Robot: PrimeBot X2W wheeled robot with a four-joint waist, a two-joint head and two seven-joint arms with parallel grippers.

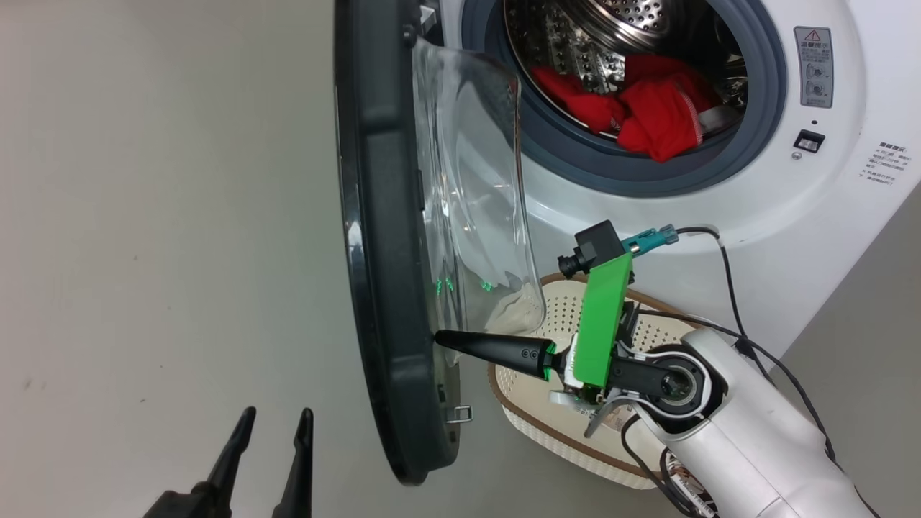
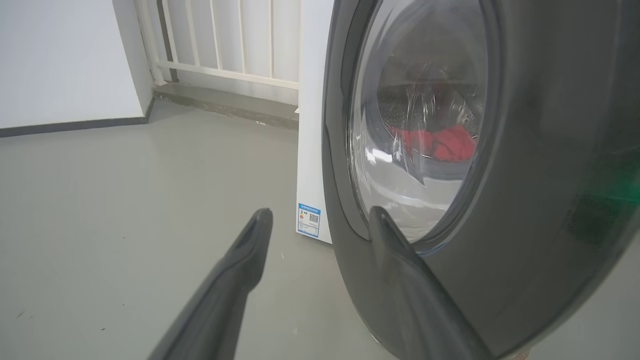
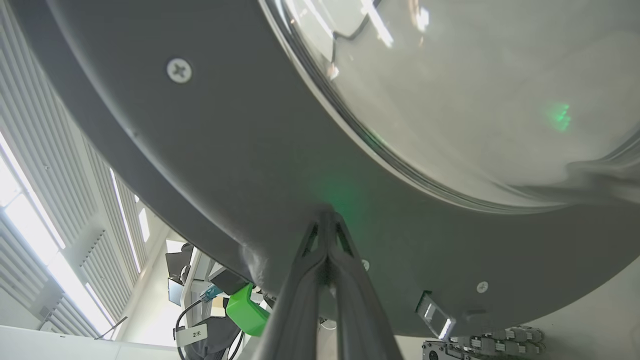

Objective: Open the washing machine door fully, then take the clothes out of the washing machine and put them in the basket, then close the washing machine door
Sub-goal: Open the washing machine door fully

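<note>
Your right gripper (image 1: 440, 337), pinched shut on nothing, sets its tips against the washing machine door (image 1: 381, 216) at centre frame: rigid, probably heavy, hinged (the glass (image 1: 475, 180) looks slick; push the dark rim (image 1: 388, 316)). Lower left, your left gripper (image 1: 278, 411) gapes.

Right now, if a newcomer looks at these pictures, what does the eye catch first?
The big dark door stands edge-on at the centre of the head view, with the shut right claw against its inner rim. To its right, red clothes lie inside the washer, and a cream basket sits on the floor below.
</note>
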